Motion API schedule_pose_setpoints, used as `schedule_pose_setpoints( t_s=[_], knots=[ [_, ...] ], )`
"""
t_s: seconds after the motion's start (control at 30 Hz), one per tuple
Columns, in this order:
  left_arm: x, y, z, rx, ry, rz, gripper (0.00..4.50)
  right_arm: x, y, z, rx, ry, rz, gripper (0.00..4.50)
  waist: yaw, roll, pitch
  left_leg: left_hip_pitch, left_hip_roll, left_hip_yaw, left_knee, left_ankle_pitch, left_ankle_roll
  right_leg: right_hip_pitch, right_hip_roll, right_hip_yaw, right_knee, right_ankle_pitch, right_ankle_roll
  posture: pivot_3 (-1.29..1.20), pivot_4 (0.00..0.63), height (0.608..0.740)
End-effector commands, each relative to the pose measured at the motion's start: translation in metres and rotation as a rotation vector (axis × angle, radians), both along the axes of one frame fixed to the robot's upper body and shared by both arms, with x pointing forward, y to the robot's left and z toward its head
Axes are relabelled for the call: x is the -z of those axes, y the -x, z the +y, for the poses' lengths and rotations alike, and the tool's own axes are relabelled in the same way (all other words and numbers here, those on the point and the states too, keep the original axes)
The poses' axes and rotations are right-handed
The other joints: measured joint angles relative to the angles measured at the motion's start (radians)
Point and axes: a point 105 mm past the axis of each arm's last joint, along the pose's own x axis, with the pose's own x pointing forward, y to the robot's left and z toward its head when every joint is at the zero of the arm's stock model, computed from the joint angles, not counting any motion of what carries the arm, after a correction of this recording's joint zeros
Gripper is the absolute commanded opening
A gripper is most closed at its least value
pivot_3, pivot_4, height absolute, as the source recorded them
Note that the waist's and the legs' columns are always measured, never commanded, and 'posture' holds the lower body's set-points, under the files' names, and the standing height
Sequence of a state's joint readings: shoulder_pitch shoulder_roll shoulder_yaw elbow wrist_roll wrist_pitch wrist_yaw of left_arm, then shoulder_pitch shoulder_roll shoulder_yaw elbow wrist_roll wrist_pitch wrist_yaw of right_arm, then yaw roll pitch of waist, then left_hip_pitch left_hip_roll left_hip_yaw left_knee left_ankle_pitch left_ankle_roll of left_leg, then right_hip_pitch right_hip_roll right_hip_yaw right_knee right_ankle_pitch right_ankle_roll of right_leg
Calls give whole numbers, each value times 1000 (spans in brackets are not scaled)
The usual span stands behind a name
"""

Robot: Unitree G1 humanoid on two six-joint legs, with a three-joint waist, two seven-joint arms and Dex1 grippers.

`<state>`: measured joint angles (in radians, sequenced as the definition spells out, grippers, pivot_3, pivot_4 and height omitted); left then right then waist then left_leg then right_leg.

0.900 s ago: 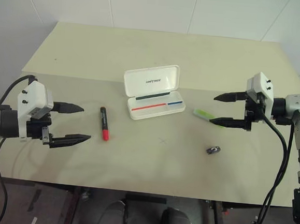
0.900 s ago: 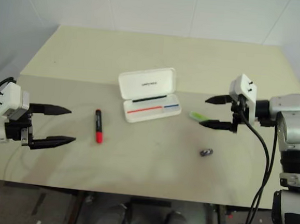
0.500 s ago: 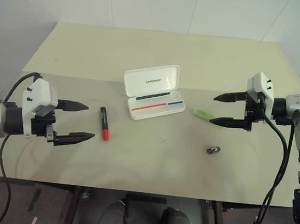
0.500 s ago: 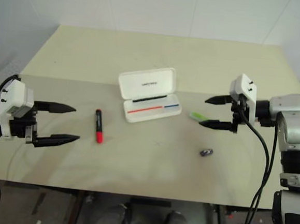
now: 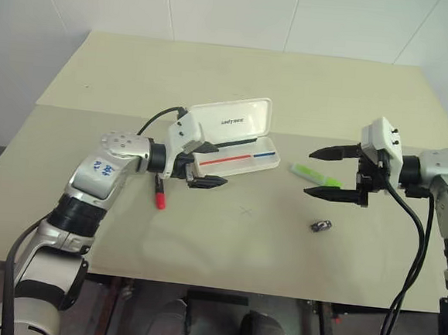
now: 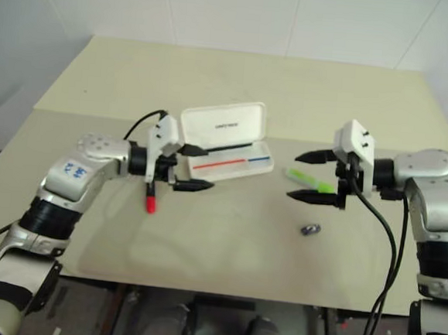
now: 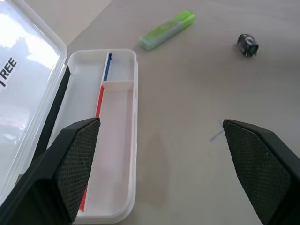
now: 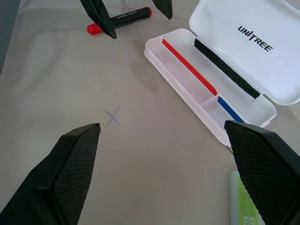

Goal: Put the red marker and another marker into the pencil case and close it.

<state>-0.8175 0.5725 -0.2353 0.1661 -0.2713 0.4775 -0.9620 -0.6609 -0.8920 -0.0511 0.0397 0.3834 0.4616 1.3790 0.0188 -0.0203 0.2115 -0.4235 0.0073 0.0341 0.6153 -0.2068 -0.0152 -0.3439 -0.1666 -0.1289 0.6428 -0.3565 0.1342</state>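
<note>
Left eye view: left gripper [image 5: 211,165] has swung in from table's nine o'clock edge, jaws wide, empty, above red marker [image 5: 158,192] beside open pencil case [image 5: 264,164]. Right gripper [image 5: 329,173] spread, empty, near lime marker [image 5: 313,174] at three o'clock. Both pickups pending.

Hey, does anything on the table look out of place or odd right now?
One thing: a small dark clip-like piece lies loose on the table, in front of the green marker. Otherwise, the pencil case sits open and holds no markers, and the red marker lies flat beside it.
</note>
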Motion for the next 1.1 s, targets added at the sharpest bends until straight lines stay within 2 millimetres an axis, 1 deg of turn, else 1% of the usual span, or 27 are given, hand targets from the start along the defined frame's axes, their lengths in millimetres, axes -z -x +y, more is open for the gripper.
schedule_pose_setpoints(
  t_s=[0.03, 0.1, 0.2, 0.23, 0.27, 0.33, 0.43, 0.47, 0.53, 0.63, 0.67, 0.77, 0.9, 1.0, 1.1],
  knots=[
    [-1, -7, -9, 22, -21, -33, 4485, -21, 8, -7, 41, -20, -77, 4500, 4, 0, 0, 1, 0, 0, 0, 0, 0, 1, 0, 0, 0, 0, 0, 0, 150, 740],
    [7, -11, -15, 21, -30, -11, 4485, -20, 11, -11, 62, -25, -81, 4500, 6, -1, 0, 1, 0, 0, 0, 0, 0, 1, 0, 0, -1, 0, 0, 0, 150, 740],
    [13, -14, -22, 31, -28, 11, 4485, -20, 15, -14, 84, -29, -84, 4500, 8, -1, 1, 0, 0, 0, 0, 0, 0, 1, 0, 0, -2, 0, 0, 0, 150, 740],
    [15, -14, -23, 33, -30, 15, 4091, -20, 16, -15, 94, -30, -85, 4500, 7, -1, 1, 0, 0, 0, 0, 0, 0, 1, 0, 0, -2, 0, 0, 0, 150, 740],
    [16, -15, -24, 35, -32, 18, 3884, -20, 16, -16, 101, -30, -86, 4500, 7, -1, 1, 0, 0, 0, 0, 0, 0, 1, 0, 0, -2, 0, 0, 0, 150, 740],
    [21, -15, -24, 37, -54, 25, 3191, -20, 18, -16, 109, -33, -89, 4500, 6, -1, 1, 0, 0, 0, 0, 0, 0, 1, 0, 0, -1, 0, 0, 0, 150, 740],
    [43, -28, -17, -42, -180, 5, 2189, -23, 20, -19, 128, -35, -100, 4500, 5, -1, 1, 0, 0, 0, 0, 0, 0, 1, 0, 0, -1, 0, 0, 0, 150, 740],
    [47, -32, -14, -62, -211, -11, 1804, -24, 21, -19, 131, -36, -102, 4500, 6, -1, 1, 0, 1, 0, 0, 0, 0, 1, 0, 0, -1, 0, 0, 0, 150, 740],
    [48, -39, -12, -105, -221, -13, 1146, -25, 22, -20, 139, -36, -104, 4500, 5, -2, 1, 1, 0, 0, 0, 0, 0, 1, 0, 0, -1, 0, 0, 0, 150, 740],
    [48, -43, -10, -124, -227, -19, 137, -25, 22, -21, 146, -36, -106, 4500, 6, -2, 1, 1, 1, 0, 1, 0, 0, 2, 0, -1, -1, 0, 0, 0, 150, 740],
    [47, -44, -10, -123, -225, -21, 27, -25, 22, -21, 148, -36, -108, 4500, 6, -2, 1, 1, 1, 0, 1, 0, 0, 2, 0, -1, -1, 0, 0, 0, 150, 740],
    [44, -44, -11, -117, -209, -26, 27, -26, 21, -21, 152, -36, -111, 4500, 6, -2, 1, 1, 1, 0, 2, 0, 0, 2, 0, 0, 0, 0, 0, 0, 150, 740],
    [31, -36, -12, -64, -151, -36, 27, -26, 21, -21, 152, -36, -114, 4500, 6, -2, 1, 1, 1, 0, 3, 0, 0, 2, 0, 0, 0, 1, 0, 0, 150, 740],
    [17, -20, -9, 9, -123, -75, 27, -27, 21, -23, 152, -26, -113, 4500, 1, -2, 1, 0, 1, 1, 1, 0, 0, 1, 0, 0, -1, 1, 0, 0, 150, 740],
    [0, 7, -6, 102, -114, -120, 27, -27, 21, -26, 153, -14, -110, 4500, -3, -2, 1, 0, 2, 1, -1, 0, 0, 0, 1, 0, -2, 1, 0, 0, 150, 740]
  ],
)
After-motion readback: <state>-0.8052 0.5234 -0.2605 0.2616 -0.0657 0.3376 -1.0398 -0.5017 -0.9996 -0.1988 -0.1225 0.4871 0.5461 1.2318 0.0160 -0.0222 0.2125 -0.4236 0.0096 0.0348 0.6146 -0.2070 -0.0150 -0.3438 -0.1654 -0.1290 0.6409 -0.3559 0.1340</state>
